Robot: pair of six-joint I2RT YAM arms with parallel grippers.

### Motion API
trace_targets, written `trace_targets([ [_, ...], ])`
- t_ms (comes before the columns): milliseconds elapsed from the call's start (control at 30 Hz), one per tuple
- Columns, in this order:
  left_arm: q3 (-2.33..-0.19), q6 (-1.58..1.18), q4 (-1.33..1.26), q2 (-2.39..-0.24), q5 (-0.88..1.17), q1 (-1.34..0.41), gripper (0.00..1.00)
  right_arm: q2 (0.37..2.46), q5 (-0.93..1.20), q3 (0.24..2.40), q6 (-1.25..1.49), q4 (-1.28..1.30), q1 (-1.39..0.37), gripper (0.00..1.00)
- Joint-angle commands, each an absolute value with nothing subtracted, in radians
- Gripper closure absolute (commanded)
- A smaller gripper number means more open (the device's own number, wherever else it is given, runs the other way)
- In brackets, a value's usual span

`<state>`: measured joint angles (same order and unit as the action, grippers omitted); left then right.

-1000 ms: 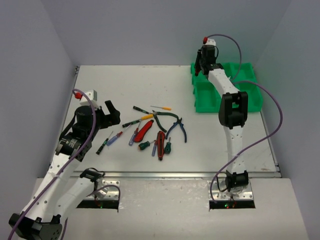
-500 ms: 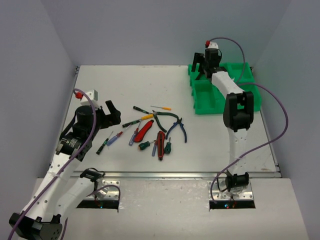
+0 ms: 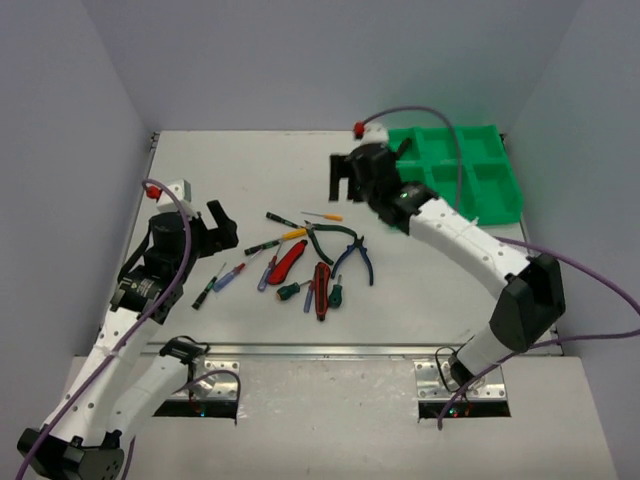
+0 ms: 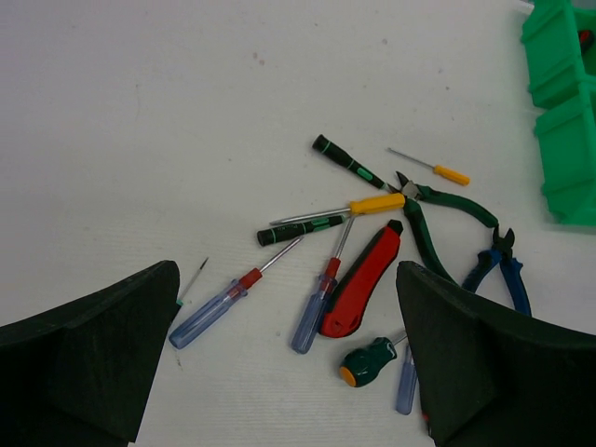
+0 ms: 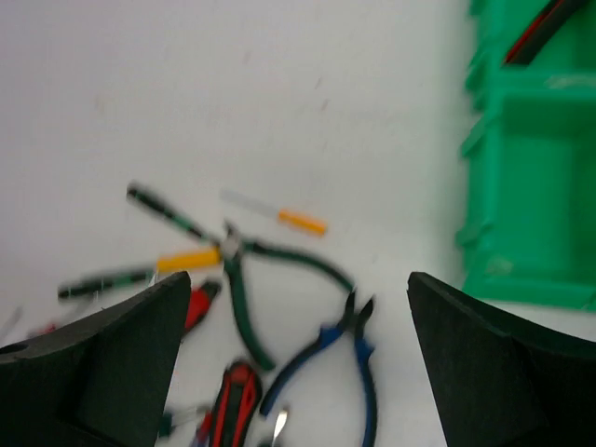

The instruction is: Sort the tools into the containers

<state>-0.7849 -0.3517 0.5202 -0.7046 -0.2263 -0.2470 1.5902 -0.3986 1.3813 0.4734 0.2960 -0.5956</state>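
The tools lie in a loose pile mid-table: red-black utility knives [image 3: 320, 288], blue pliers [image 3: 355, 258], green pliers [image 3: 330, 235], and thin screwdrivers. The left wrist view shows a red-black tool [image 4: 363, 279], blue-handled screwdrivers [image 4: 209, 312] and a stubby green screwdriver [image 4: 368, 358]. The green tray [image 3: 505, 190] stands at the back right. A red-black tool [image 5: 540, 28] lies in one of its compartments. My right gripper [image 3: 345, 185] [image 5: 298, 279] hovers open and empty behind the pile, left of the tray. To the left of the pile my left gripper [image 3: 228, 225] [image 4: 287, 275] is open and empty.
Grey walls close in the table on the left, back and right. A metal rail [image 3: 350, 349] runs along the near edge. The right arm stretches diagonally across the table's right half, its purple cable [image 3: 590, 270] looping beside it.
The right gripper opened over the tray's back-left corner, then swung left and forward to hover behind the tool pile. The left arm has stayed put.
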Motion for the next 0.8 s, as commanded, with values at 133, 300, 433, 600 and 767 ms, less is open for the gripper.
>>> trace_targets([
  [133,-0.803,-0.374,0.502,-0.674,-0.283,-0.239,0.00,1.666,-0.387,1.101,0.741,0.287,-0.828,0.17],
  [300,-0.801,-0.372,0.495,-0.684,-0.251,-0.240,0.00,1.795,-0.375,1.175,0.758,0.333,-0.887,0.48],
  [433,-0.799,-0.370,0.494,-0.693,-0.235,-0.241,0.00,1.811,-0.386,1.169,0.794,0.311,-0.912,0.46],
  [600,-0.798,-0.368,0.489,-0.688,-0.219,-0.242,0.00,1.843,-0.414,1.181,0.827,0.311,-0.951,0.46],
  [767,-0.794,-0.368,0.489,-0.676,-0.215,-0.245,0.00,1.895,-0.451,1.217,0.863,0.356,-0.969,0.46],
])
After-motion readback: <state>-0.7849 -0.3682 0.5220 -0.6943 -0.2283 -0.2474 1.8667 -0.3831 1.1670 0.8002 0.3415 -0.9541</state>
